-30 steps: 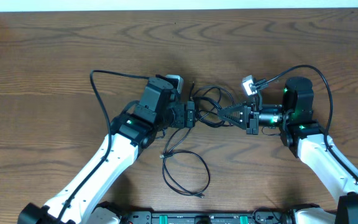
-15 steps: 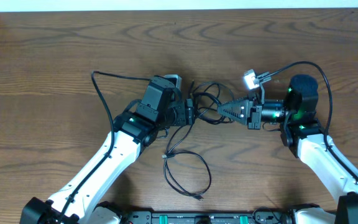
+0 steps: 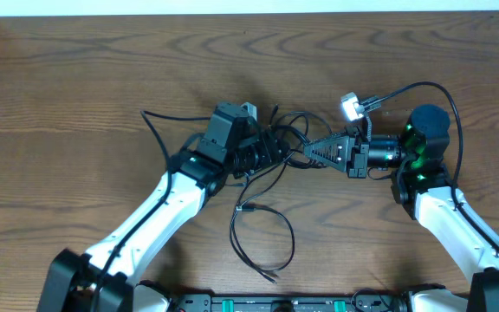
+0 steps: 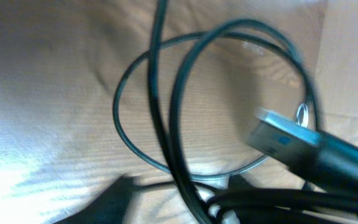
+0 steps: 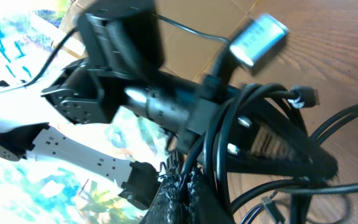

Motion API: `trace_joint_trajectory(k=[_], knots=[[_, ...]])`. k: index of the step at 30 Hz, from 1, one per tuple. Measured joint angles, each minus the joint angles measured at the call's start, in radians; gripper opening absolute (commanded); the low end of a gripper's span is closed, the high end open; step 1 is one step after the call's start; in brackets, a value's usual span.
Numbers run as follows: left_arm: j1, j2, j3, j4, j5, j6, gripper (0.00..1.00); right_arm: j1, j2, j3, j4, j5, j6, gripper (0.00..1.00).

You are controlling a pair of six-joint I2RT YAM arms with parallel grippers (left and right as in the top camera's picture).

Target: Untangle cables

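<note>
While the two arms meet at mid-counter, the right claw (image 3: 308, 152) has its tapered black fingers pressed together to a point, with thin cables (image 3: 291, 137) running out from that tip. Its wrist view shows glossy black cables (image 5: 219, 134) rising from between the closed fingers (image 5: 178, 186), so it is clamped on them. The left claw (image 3: 269, 154) sits just across from it, buried in the same knot with strands crossing over it. Its jaws stand apart: the overhead view hides them, but its own wrist view, though blurred, shows two dark fingertips with a gap between them. That view has smooth, round black cables (image 4: 272, 200) curling in overlapping rings above pale wood grain. The knot lies between the two claws, with a few curls spreading toward the far side. One strand leaves it toward the near edge and lies slack on the counter (image 3: 76, 87) as a wide oval loop (image 3: 292, 245), with a small plug (image 3: 248, 206) near its top. The counter is dark brown wood with wavy grain.
</note>
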Motion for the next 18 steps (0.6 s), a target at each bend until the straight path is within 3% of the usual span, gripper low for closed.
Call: trace_joint_trajectory(k=[8, 15, 18], knots=[[0.005, 0.047, 0.0, 0.022, 0.079, -0.059, 0.08, -0.008, 0.004, -0.002, 0.151, 0.002, 0.068, 0.01], [0.117, 0.056, 0.0, 0.013, 0.083, 0.018, 0.07, -0.056, 0.003, -0.002, 0.13, 0.0, 0.058, 0.01], [0.177, 0.058, 0.0, 0.0, 0.073, 0.047, 0.08, -0.079, 0.002, 0.0, 0.047, 0.014, 0.024, 0.01]])
